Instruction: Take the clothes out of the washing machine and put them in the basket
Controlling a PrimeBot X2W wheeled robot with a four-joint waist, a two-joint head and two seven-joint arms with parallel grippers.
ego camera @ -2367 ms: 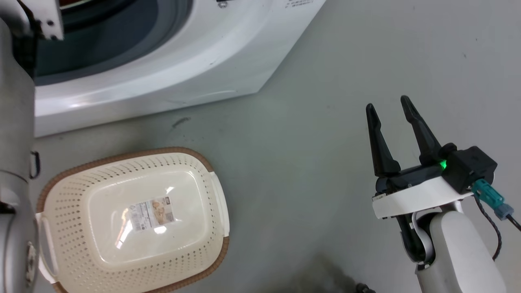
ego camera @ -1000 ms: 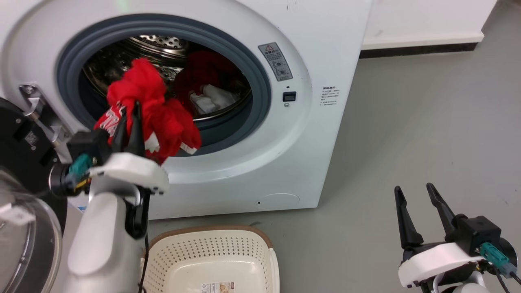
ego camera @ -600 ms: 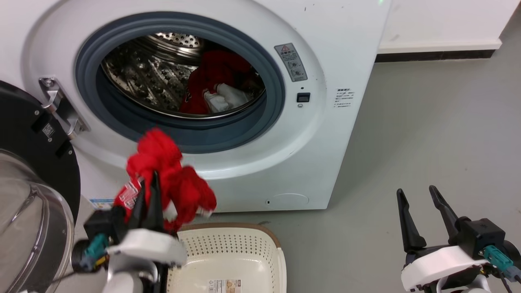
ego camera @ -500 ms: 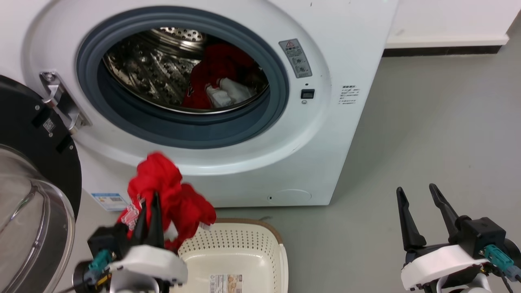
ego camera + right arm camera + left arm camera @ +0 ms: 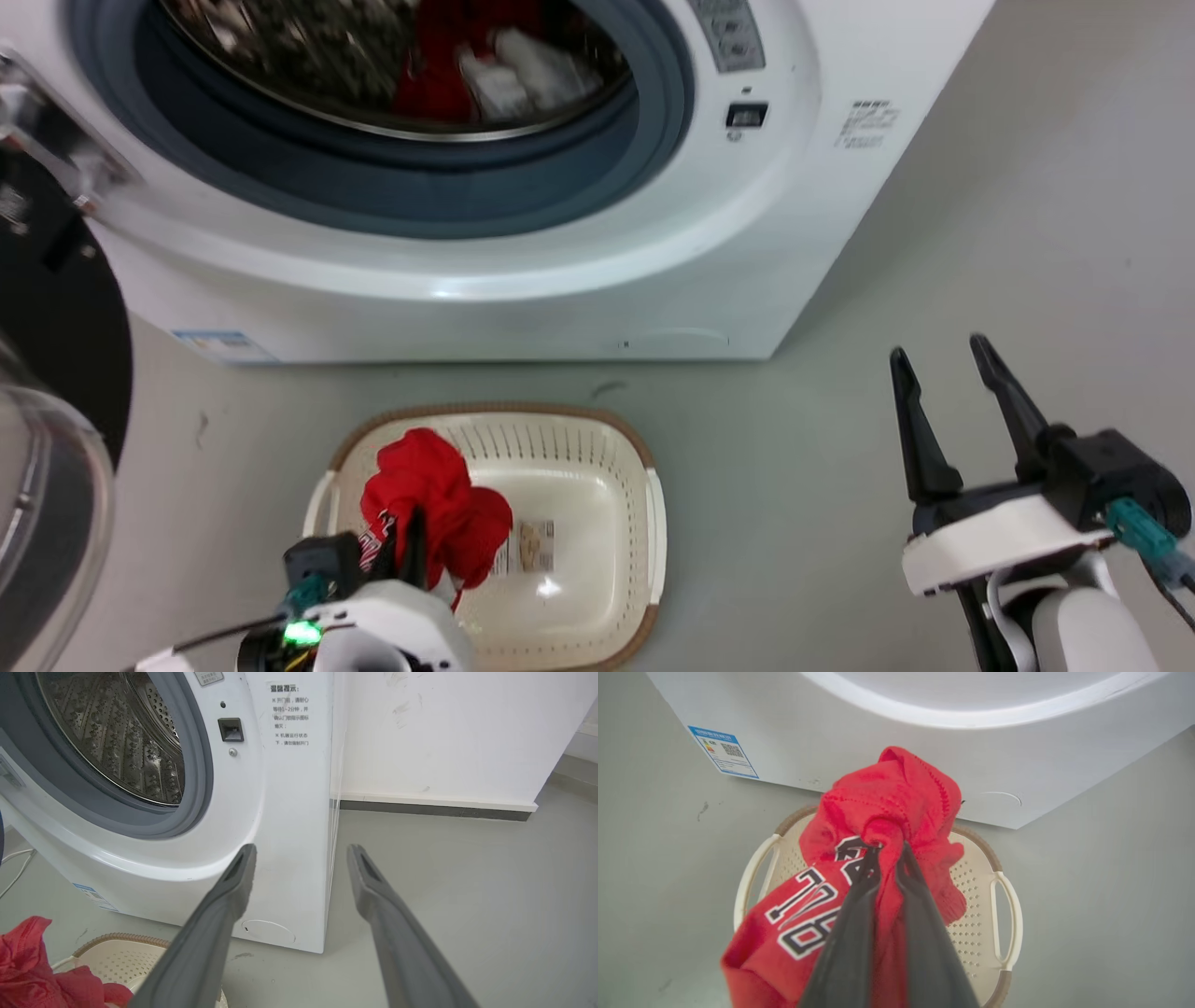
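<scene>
1. The left gripper [image 5: 888, 851] is clamped hard on a bunched fold of the red jersey [image 5: 882, 793], its fingers almost together with cloth squeezed between them. Pinching the bunch likely keeps the loose cloth hanging as one lump.
2. The jersey hangs over the left half of the basket [image 5: 597, 439]. The basket stands on the floor just in front of the washing machine [image 5: 560, 280], probably to keep the carry short. Whether the cloth touches the basket's bottom, I cannot tell.
3. The right gripper [image 5: 938, 347] waits spread wide and empty, well off to the right.
4. A white garment [image 5: 504, 79] and some red cloth lie in the drum, not yet taken out.
5. Half a second ago the jersey hung higher, against the machine's lower front by the basket's rim. Now it is lower and over the basket. The head camera has tipped down; the machine has not moved. The right gripper's spread is unchanged.
</scene>
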